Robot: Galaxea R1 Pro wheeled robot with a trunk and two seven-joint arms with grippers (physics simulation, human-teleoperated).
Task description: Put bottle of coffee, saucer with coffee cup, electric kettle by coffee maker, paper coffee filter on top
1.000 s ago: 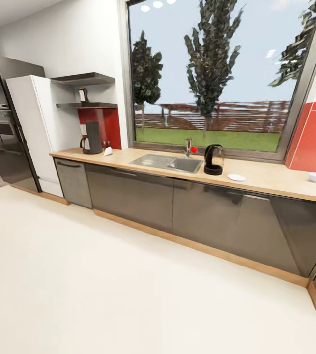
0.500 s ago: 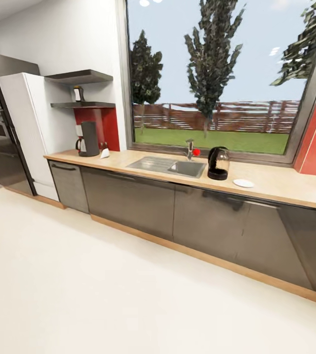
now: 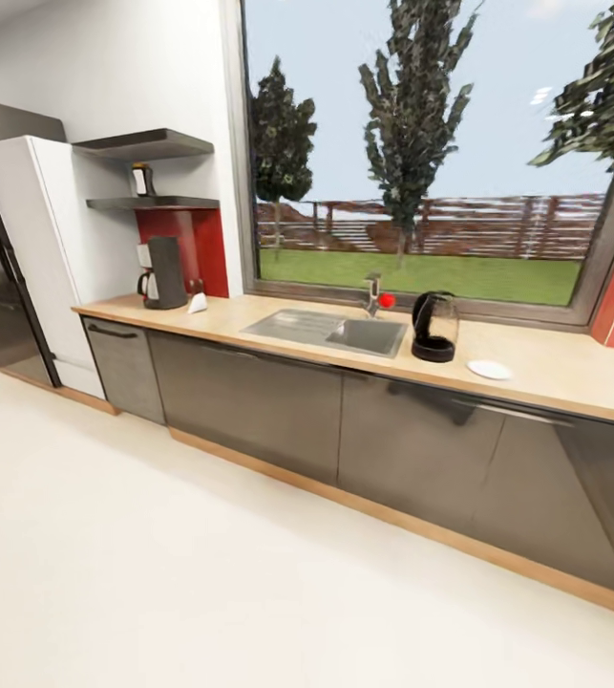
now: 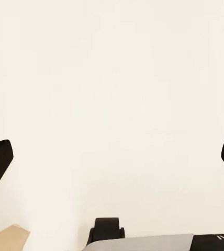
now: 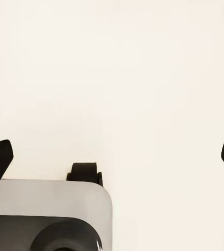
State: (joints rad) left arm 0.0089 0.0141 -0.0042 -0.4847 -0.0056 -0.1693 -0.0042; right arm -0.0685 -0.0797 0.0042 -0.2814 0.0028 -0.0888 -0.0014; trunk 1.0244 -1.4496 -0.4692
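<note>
Countertop (image 3: 536,368) of light wood runs from the middle left to the right edge of the head view, above glossy grey cabinet fronts. At its left end stands the coffee maker (image 3: 163,272), with the paper coffee filter (image 3: 197,304) just beside it. Above, on the lower wall shelf (image 3: 154,203), sits the bottle of coffee (image 3: 140,180). Right of the sink (image 3: 330,331) is the electric kettle (image 3: 434,326), and the saucer (image 3: 489,369) lies near it. The left gripper (image 4: 112,162) and right gripper (image 5: 112,162) both hang with fingers spread wide over pale floor, holding nothing.
</note>
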